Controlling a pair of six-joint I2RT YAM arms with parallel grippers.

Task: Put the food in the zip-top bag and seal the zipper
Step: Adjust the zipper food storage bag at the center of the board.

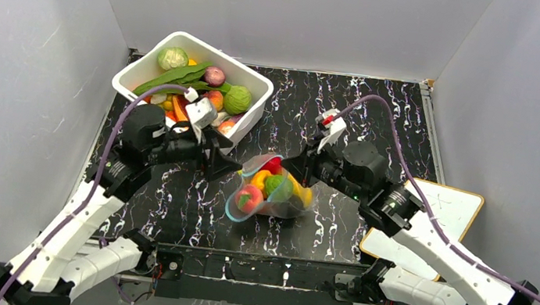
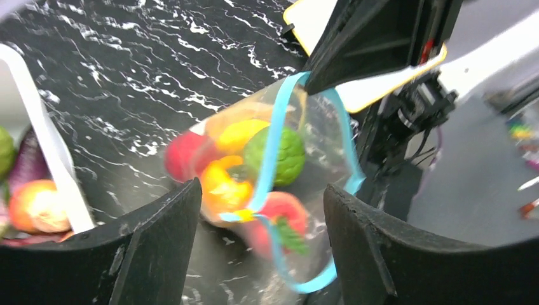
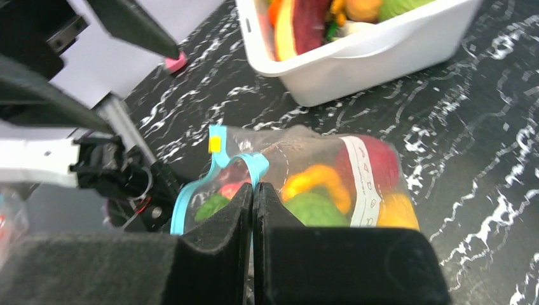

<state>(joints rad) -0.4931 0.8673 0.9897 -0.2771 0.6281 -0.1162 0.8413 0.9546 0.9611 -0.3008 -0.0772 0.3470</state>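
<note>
The left arm (image 1: pixel 72 227) and right arm (image 1: pixel 444 252) share white lower links, black motor housings, a purple cable (image 1: pixel 375 98) trailing along each, and broad matte-black fingers (image 2: pixel 152 244) with rough edges.

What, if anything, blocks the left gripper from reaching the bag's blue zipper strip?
Probably nothing, so likely yes. The left gripper is open and aimed at the zipper, with nothing between them. The right gripper is shut on one part of the strip, leaving the rest of it free.
</note>
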